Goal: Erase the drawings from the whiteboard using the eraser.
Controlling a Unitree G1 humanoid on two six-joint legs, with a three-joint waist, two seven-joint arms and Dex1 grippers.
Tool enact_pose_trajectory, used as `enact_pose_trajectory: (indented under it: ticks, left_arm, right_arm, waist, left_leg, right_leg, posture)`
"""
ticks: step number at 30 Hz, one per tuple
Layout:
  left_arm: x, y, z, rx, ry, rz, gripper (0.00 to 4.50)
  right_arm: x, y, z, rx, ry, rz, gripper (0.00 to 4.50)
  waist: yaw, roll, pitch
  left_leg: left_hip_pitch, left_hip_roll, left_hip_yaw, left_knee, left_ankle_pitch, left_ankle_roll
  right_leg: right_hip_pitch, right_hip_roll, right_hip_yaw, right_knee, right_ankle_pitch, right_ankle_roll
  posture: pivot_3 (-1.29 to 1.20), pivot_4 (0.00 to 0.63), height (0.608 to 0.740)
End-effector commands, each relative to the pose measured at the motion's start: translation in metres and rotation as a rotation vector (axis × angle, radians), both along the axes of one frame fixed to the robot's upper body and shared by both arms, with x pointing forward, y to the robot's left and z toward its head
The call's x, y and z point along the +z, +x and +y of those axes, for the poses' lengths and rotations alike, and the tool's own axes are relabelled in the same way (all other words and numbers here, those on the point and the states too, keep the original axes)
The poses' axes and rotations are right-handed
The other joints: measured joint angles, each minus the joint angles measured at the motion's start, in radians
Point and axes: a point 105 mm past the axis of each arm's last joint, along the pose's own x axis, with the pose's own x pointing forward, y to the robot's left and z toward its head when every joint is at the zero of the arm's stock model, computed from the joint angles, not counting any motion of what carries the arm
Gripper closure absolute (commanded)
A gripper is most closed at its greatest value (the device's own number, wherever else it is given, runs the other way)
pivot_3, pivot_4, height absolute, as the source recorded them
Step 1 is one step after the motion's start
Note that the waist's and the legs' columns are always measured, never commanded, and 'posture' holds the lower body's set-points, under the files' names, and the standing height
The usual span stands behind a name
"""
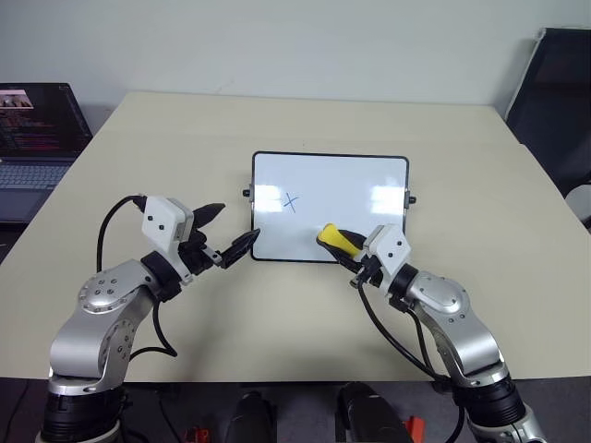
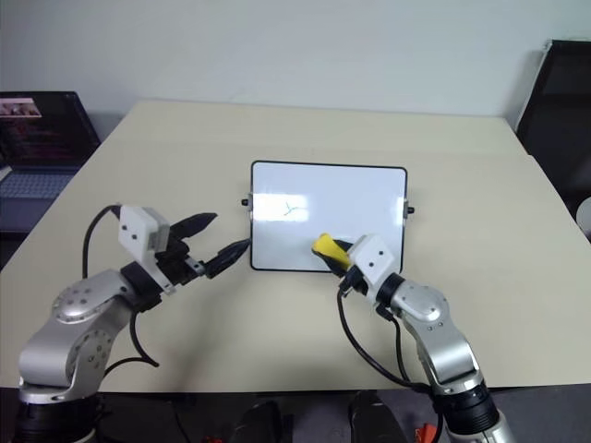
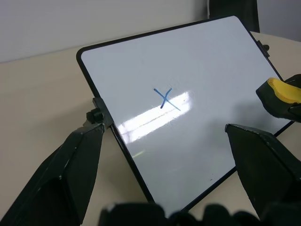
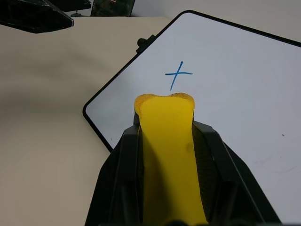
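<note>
Right wrist view: the right claw (image 4: 164,155) pinches the eraser (image 4: 167,122) between its two black fingers, the yellow tip sticking out past them and aimed at the X.
Key relation: the X (image 1: 292,202) lies ahead of the eraser tip and toward the robot's left, with bare board between them; the tip is over the board's near right part.
Eraser axis: its long side runs along the claw, pointing forward and left, roughly toward the mark.
Nearer arm: the right, by my reading; it already carries the tool and only needs to push forward and left.
Left claw: the left claw (image 1: 224,236) is spread wide at the board's near left corner, holding nothing; one fingertip sits just beside the frame, and I cannot tell if it touches.
Whiteboard: the whiteboard (image 1: 369,180) stands tilted mid-bench, long side across the robot's view.
Drawings: one blue X on the left half; no other mark that I can make out.
Materials: glossy white board with glare patches, thin black frame, rounded corners, small black knobs on the short sides; eraser is matte yellow, oblong, with a slightly notched end.
Bench: the bench (image 1: 185,129) is smooth, pale beige.
Laptop: the laptop (image 1: 32,138) is well apart, at the far left.
</note>
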Motion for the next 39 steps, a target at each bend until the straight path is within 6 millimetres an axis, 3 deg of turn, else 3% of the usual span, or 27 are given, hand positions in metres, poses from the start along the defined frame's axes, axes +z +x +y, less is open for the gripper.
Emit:
enact_pose_trajectory:
  ticks: [1, 11, 16, 30, 34, 39]
  left_arm:
    - [0.005, -0.005, -0.004, -0.034, 0.033, -0.028, 0.0]
    - [-0.011, 0.005, 0.02, 0.01, 0.092, 0.008, 0.0]
    - [-0.021, 0.005, 0.02, -0.008, 0.102, 0.024, 0.0]
    - [-0.023, 0.009, 0.011, -0.062, 0.125, 0.026, 0.0]
    - [-0.029, 0.008, 0.014, -0.067, 0.126, 0.03, 0.0]
    - [-0.035, 0.007, 0.018, -0.073, 0.126, 0.033, 0.0]
  right_arm:
    - [0.014, -0.003, 0.005, 0.034, -0.039, -0.062, 3.4]
    - [0.023, 0.005, 0.006, 0.047, -0.138, -0.084, 3.4]
    - [0.028, 0.011, 0.013, 0.063, -0.165, -0.116, 3.4]
    - [0.059, 0.094, 0.058, -0.028, -0.361, -0.271, 3.4]
    - [0.04, 0.097, 0.062, 0.022, -0.461, -0.229, 3.4]
    - [0.001, 0.077, 0.058, 0.163, -0.616, -0.124, 3.4]
  waist:
    - [0.0, 0.0, 0.0]
    - [0.001, 0.0, 0.0]
    - [0.001, 0.0, 0.0]
    - [0.0, 0.001, 0.001]
    - [0.0, 0.001, 0.001]
    - [0.0, 0.001, 0.001]
  left_leg:
    - [0.0, 0.0, 0.0, 0.0, 0.0, 0.0]
    - [0.0, 0.0, -0.001, 0.001, 0.0, 0.0]
    - [0.0, 0.0, -0.001, 0.0, 0.0, 0.0]
    - [-0.001, 0.0, -0.006, 0.0, 0.0, 0.0]
    - [-0.001, 0.0, -0.008, -0.002, 0.0, 0.0]
    - [0.0, 0.0, -0.009, -0.001, 0.0, 0.0]
  right_leg:
    - [0.0, 0.0, 0.0, 0.0, 0.0, 0.0]
    - [0.0, 0.0, -0.001, 0.0, 0.0, 0.0]
    - [0.0, 0.0, -0.002, 0.0, 0.0, 0.0]
    - [0.001, 0.0, -0.008, 0.001, 0.004, -0.001]
    - [0.001, 0.0, -0.011, 0.002, 0.004, -0.002]
    - [0.002, 0.0, -0.011, 0.003, 0.003, -0.002]
  posture:
    - [0.0, 0.15, 0.74]
    - [0.0, 0.15, 0.74]
    - [0.0, 0.15, 0.74]
    - [0.0, 0.15, 0.74]
    - [0.0, 0.15, 0.74]
    - [0.0, 0.15, 0.74]
